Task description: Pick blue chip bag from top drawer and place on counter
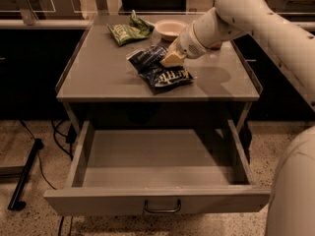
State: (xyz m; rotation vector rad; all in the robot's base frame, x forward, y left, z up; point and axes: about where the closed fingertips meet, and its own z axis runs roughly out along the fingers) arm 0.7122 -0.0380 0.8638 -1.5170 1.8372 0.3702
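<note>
The blue chip bag (165,73), dark navy foil with white lettering, lies crumpled on the counter (98,77), just right of its middle. My gripper (171,59) reaches in from the upper right on the white arm and sits at the bag's upper edge, touching it. The top drawer (157,200) below the counter is pulled fully open. Its inside is bare, and a dark wire handle (162,208) sits on its front panel.
A green snack bag (127,31) lies at the counter's back left. A white bowl (170,28) stands at the back, just behind the gripper. The arm's base (293,191) fills the lower right. Cables and a black stand foot (24,181) lie on the floor at left.
</note>
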